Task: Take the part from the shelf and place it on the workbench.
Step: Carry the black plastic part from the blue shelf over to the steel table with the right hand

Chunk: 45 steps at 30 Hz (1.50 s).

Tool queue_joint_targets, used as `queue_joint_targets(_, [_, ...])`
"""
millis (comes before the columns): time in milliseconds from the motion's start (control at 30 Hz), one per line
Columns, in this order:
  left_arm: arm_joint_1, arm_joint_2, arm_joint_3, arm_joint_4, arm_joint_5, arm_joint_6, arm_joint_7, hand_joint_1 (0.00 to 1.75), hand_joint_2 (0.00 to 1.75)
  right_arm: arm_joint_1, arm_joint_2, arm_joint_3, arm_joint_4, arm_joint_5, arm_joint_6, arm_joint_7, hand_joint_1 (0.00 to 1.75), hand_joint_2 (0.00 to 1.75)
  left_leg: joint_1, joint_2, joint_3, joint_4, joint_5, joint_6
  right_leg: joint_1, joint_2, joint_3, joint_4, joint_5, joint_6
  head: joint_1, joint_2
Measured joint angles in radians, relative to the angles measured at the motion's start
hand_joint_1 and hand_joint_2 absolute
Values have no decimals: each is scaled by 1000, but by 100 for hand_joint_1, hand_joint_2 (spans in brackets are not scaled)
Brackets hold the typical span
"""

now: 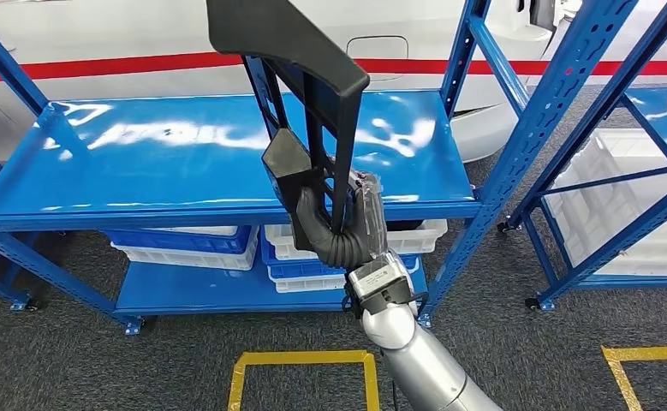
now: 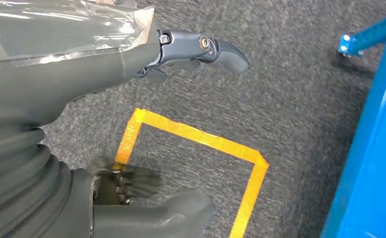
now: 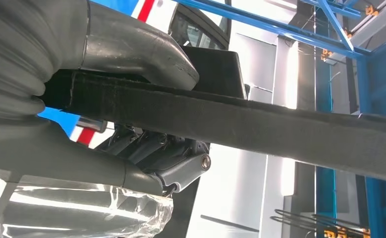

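Observation:
A black plastic part [image 1: 304, 60], a long frame with a flat wide end, is raised upright in front of the blue shelf [image 1: 141, 171]. My right hand [image 1: 347, 227] grips its lower bars, just before the shelf's front edge. In the right wrist view the thumb [image 3: 136, 49] and fingers wrap one black bar of the part [image 3: 280, 129]. My left hand [image 2: 106, 59] hangs over grey carpet with its fingers [image 2: 205, 47] and thumb apart, holding nothing.
White and blue bins [image 1: 193, 244] sit on the lower shelf. A second blue rack [image 1: 621, 171] with white bins stands to the right. Yellow tape squares [image 1: 304, 360] mark the floor. A white vehicle body with a red stripe [image 1: 98, 64] stands behind the shelf.

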Motion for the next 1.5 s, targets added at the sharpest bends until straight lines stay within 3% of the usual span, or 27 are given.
queue_joint_targets(33, [0,0,0,0,-1,1,0,0,175,4,0,-1,-2,3,0,0,175,175,2,0,-8,55,-19,-4,1,0,-14,1,11,1,0,0])
queue_joint_targets(100, [0,0,1,0,-6,2,1,0,175,13,0,-5,-9,12,0,0,175,175,4,0,23,70,10,-6,2,0,-42,3,31,5,0,0])
queue_joint_targets(167, [-2,0,1,0,-10,2,3,0,175,20,0,-9,-17,20,0,1,175,175,5,0,100,-17,60,-1,2,1,-62,5,47,10,0,0])
queue_joint_targets(200, [-4,0,1,0,-11,2,3,0,175,22,1,-10,-22,23,0,2,175,175,4,-1,149,-81,66,4,3,1,-67,6,53,14,0,0])
queue_joint_targets(267, [-10,1,1,-1,-12,2,4,0,175,23,3,-14,-32,27,0,3,175,175,0,-1,225,-191,47,15,6,0,-72,6,67,23,0,0])
queue_joint_targets(333, [-14,1,1,-2,-12,3,4,0,175,25,4,-19,-40,29,0,3,175,175,-9,-1,253,-245,36,30,6,-3,-76,2,84,37,1,0])
queue_joint_targets(400, [-15,0,1,-1,-13,3,5,0,175,29,5,-22,-45,31,0,3,175,175,-9,4,236,-255,59,50,7,-3,-87,8,84,47,0,0])
queue_joint_targets(433, [-16,0,1,-1,-13,3,5,0,175,32,4,-24,-48,34,0,3,175,175,-7,8,224,-260,76,60,8,-1,-101,30,59,44,1,0])
queue_joint_targets(500, [-18,-1,1,-2,-14,1,7,0,175,38,2,-30,-51,42,2,2,175,175,-7,12,193,-263,108,71,7,2,-138,131,-34,32,1,0])
queue_joint_targets(567, [-18,-1,1,-2,-15,-13,12,0,175,43,-2,-35,-52,46,8,-1,175,175,-7,13,154,-260,137,71,4,2,-162,261,-98,35,2,0])
queue_joint_targets(633, [-17,0,1,-2,-13,-35,17,0,175,47,-4,-39,-51,47,16,-3,175,175,-7,15,114,-254,163,66,1,2,-141,308,-81,59,2,0])
queue_joint_targets(700, [-17,0,1,-2,-12,-49,22,0,175,48,-5,-43,-51,47,21,-5,175,175,-6,15,75,-241,185,58,-3,2,-52,214,-44,76,2,0])
queue_joint_targets(767, [-17,2,1,-2,-12,-54,24,0,175,47,-4,-44,-52,47,22,-6,175,175,-8,14,48,-223,202,46,0,3,51,66,-65,68,1,0])
queue_joint_targets(800, [-17,2,1,-2,-12,-54,25,0,175,47,-4,-44,-52,47,23,-7,175,175,-9,14,41,-217,209,40,2,4,77,20,-84,59,0,0])
queue_joint_targets(867, [-17,5,1,-2,-13,-58,30,0,175,47,-3,-45,-53,47,25,-10,175,175,-6,14,36,-218,225,29,4,5,74,3,-87,42,-1,0])
queue_joint_targets(900, [-16,6,1,-2,-14,-61,38,0,175,47,-3,-46,-52,47,28,-12,175,175,-3,13,31,-215,219,23,1,3,67,3,-79,32,-1,0])
queue_joint_targets(967, [-15,10,1,-2,-21,-73,67,0,175,45,-2,-46,-51,46,36,-16,175,175,3,10,9,-165,150,12,-4,0,48,3,-54,12,-3,0])
queue_joint_targets(1033, [-15,13,0,-2,-31,-92,103,0,175,43,0,-46,-49,45,43,-18,175,175,5,7,-24,-44,40,3,-2,-1,22,4,-27,3,-4,0])
queue_joint_targets(1067, [-15,15,0,-2,-36,-101,117,0,175,42,0,-46,-48,45,45,-18,175,175,6,5,-36,21,8,-1,0,-1,7,5,-14,2,-4,0])
queue_joint_targets(1100, [-15,18,-1,-2,-41,-108,129,0,175,42,0,-46,-45,44,47,-19,175,175,7,5,-38,69,1,-2,1,-1,-9,6,-2,3,-4,0])
queue_joint_targets(1167, [-14,21,-4,-2,-48,-116,143,0,175,42,-1,-47,-40,42,50,-19,175,175,7,5,9,62,39,1,4,-1,-38,8,20,7,-4,0])
queue_joint_targets(1233, [-14,24,-7,-2,-52,-118,151,0,175,42,-1,-47,-37,42,52,-20,175,175,5,3,122,-71,67,13,7,0,-57,9,37,14,-4,0])
queue_joint_targets(1300, [-14,28,-11,-2,-53,-118,154,0,175,39,-1,-47,-36,42,53,-21,175,175,0,0,210,-196,53,26,10,-2,-65,8,53,25,-2,0])
queue_joint_targets(1333, [-14,30,-13,-2,-54,-118,156,0,175,37,-1,-47,-35,42,53,-22,175,175,-5,0,226,-225,45,33,10,-3,-67,7,61,33,-1,0])
queue_joint_targets(1400, [-12,31,-15,-1,-59,-117,159,0,175,35,-1,-48,-33,42,54,-23,175,175,-8,3,218,-238,61,48,9,-5,-71,6,72,46,0,0])
queue_joint_targets(1433, [-12,31,-17,-1,-62,-117,162,0,175,34,-2,-48,-33,41,55,-25,175,175,-8,5,211,-244,73,57,9,-3,-81,17,60,47,1,0])
queue_joint_targets(1500, [-11,29,-20,-1,-68,-117,162,0,175,31,-4,-49,-30,40,57,-28,175,175,-4,10,189,-251,100,71,9,0,-117,98,-13,36,1,0])
